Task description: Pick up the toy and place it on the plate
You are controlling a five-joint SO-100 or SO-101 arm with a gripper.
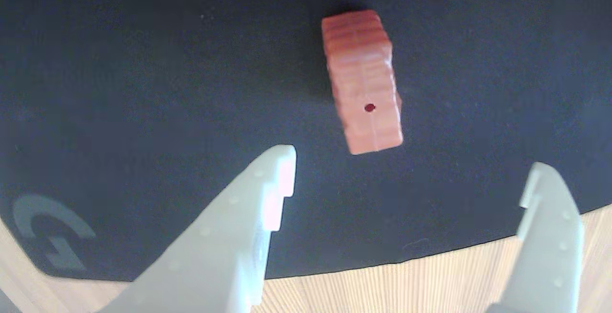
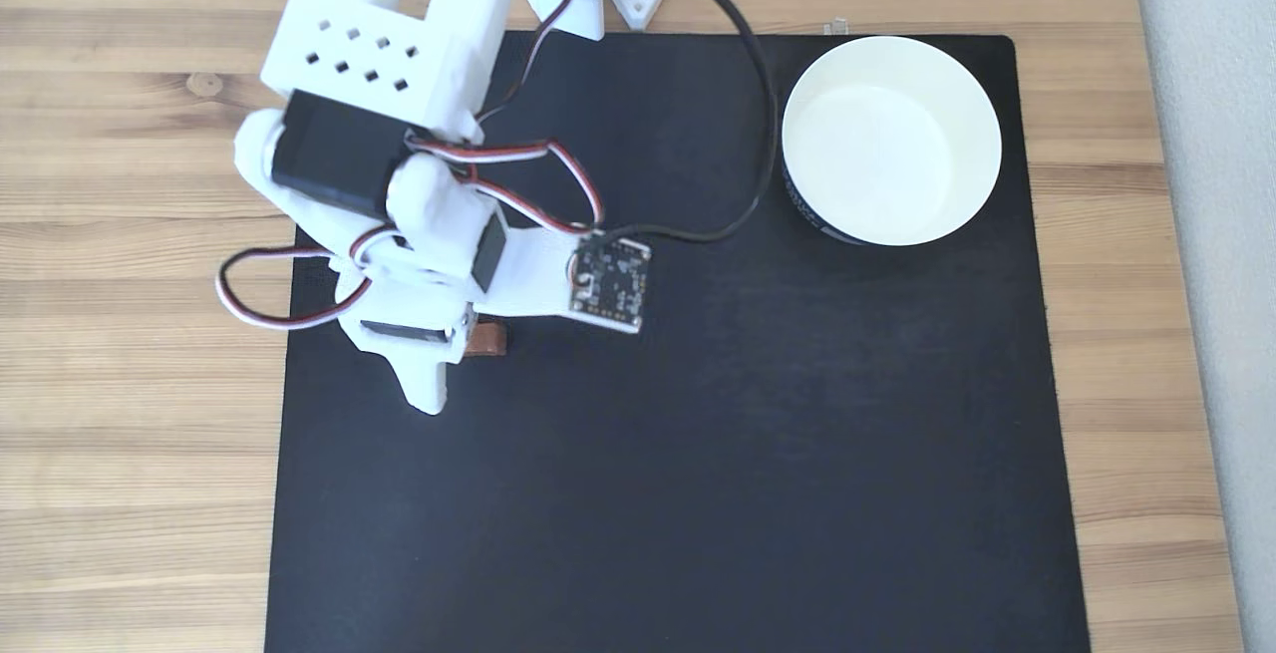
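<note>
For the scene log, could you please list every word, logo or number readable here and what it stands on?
"G": grey logo on the black mat, at its corner in the wrist view.
White lettering on the dark band of the plate: too small to read.
Markings on the circuit board: too small to read.

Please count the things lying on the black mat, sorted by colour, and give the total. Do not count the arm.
Reddish-brown: 1, the toy, between the open gripper fingers' line in the wrist view
White: 1, the plate, nothing in it
Total: 2, both on the mat
</note>
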